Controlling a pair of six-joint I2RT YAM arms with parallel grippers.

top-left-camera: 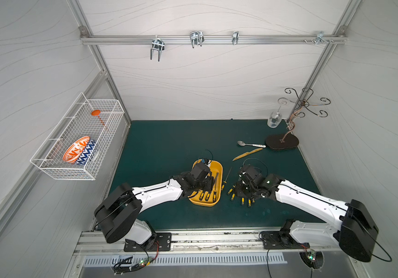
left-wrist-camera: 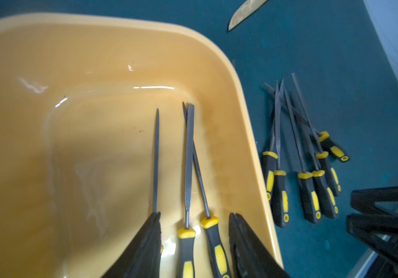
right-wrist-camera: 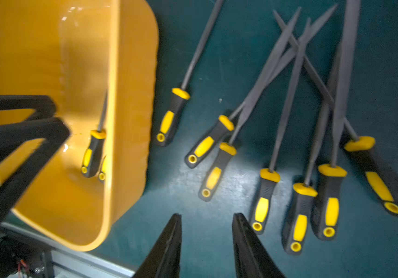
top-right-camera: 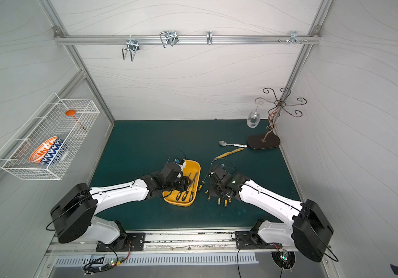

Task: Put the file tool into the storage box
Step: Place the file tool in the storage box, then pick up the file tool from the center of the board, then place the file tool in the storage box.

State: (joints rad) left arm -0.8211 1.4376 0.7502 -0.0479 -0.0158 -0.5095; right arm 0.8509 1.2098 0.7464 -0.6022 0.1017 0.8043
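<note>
left hand (left-wrist-camera: 194, 215) is hanging over the yellow box (left-wrist-camera: 217, 55), fingers a fair way apart and not pinching anything. three files (left-wrist-camera: 189, 156) lie flat on the box floor with their handles toward the hand. two of them cross at the shafts, and the third one's handle is mostly hidden under a finger. in both top views the box sits around the middle of the green counter (top-left-camera: 159, 144).

right hand (right-wrist-camera: 207, 215) is just beside the box over bare counter, fingers a narrow gap apart, nothing between them. next to it there's a pile of loose files (right-wrist-camera: 264, 202) on the counter, shafts crossing all over each other. one single file (right-wrist-camera: 171, 118) lies on its own between the pile and the box, not touching the box as far as i can tell. further back are a yellow knife (top-left-camera: 247, 154) and a spoon (top-left-camera: 251, 144).
</note>
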